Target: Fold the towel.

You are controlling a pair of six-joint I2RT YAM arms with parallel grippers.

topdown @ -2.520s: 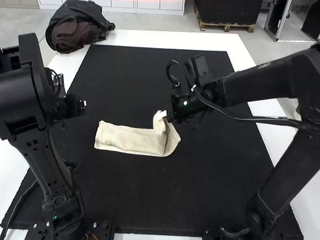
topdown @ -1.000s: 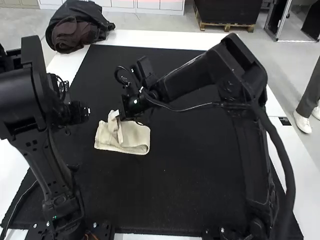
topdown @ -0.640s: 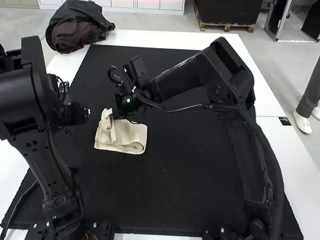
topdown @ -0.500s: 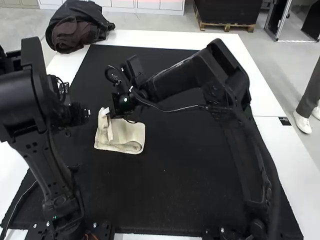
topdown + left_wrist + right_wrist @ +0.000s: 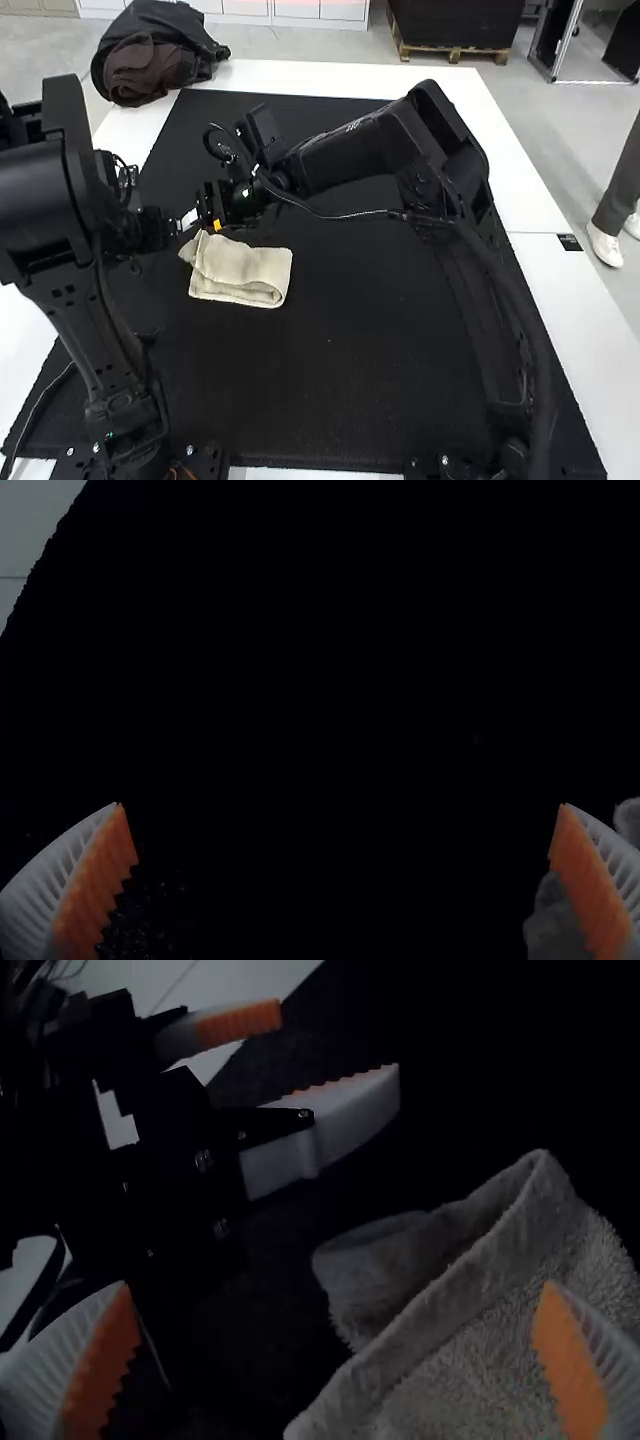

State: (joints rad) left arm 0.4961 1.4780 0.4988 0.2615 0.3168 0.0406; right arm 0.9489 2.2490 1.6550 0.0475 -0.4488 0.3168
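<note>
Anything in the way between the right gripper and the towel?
Nothing visible stands between the right gripper and the towel; its open fingers are close to the folded cloth. The left gripper, also open, is right beside it though, so a sideways move that way might bump it.

L arm (image 5: 45,190) & R arm (image 5: 350,158) are blk w/ boxy links; R has thin blk cable (image 5: 330,215), sm. pale marking (image 5: 355,124). Fingers (image 5: 45,1370) are wht, ribbed, w/ orange pads (image 5: 102,1365).
</note>
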